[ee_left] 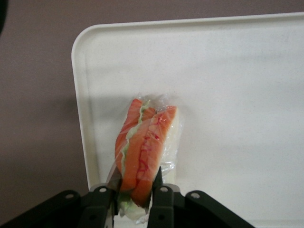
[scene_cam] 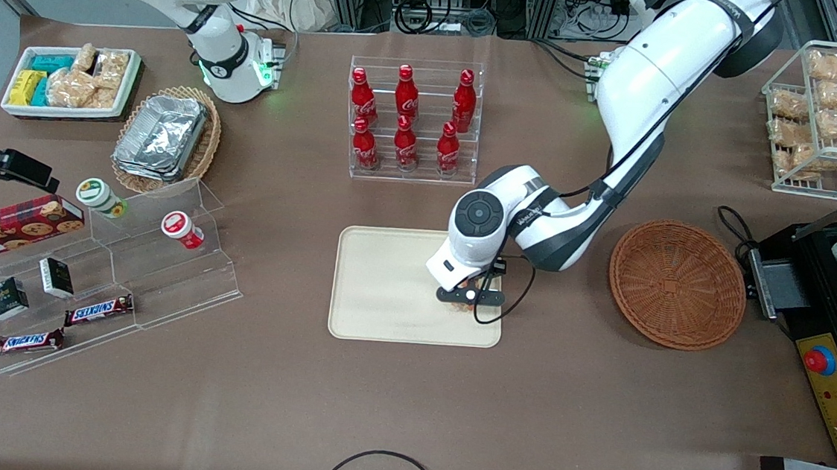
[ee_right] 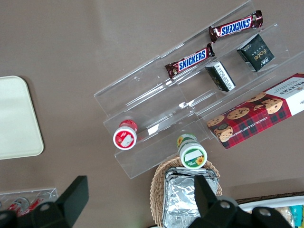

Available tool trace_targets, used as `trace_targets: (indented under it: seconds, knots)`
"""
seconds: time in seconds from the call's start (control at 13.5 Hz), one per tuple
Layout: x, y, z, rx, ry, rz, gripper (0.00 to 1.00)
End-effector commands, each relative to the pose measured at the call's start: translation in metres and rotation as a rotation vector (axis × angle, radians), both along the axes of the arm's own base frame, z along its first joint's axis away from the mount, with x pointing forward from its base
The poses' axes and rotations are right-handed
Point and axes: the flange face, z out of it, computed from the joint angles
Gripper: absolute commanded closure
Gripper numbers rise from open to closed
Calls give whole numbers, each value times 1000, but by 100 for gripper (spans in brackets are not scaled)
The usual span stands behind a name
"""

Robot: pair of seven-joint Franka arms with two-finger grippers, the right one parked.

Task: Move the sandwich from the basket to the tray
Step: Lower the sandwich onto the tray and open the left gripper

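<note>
Black two-finger gripper pinches the clear-wrapped triangular white-bread sandwich above the cream rectangular tray, apparently just touching. Placing step; next, open and lift clear. Reddish-brown round wicker basket sits empty.

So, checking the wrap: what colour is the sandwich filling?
Orange with pale green, in the gripper-held sandwich; wrist view.

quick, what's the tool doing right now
Tool: shut on the sandwich, over the tray near its corner, on the side toward the basket.
</note>
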Motion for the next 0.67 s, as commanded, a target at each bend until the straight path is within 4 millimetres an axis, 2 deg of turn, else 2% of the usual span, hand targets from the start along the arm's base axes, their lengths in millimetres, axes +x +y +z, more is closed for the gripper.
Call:
trace_targets:
  seconds: [0.0,0.22,0.44,0.59]
  knots:
    - [4,-5,3,15,-14,7,41]
    - [9,-1,15,13,-26,20,36]
    - [31,21,45,46,-10,70,34]
    - [40,24,63,48,-21,90,33]
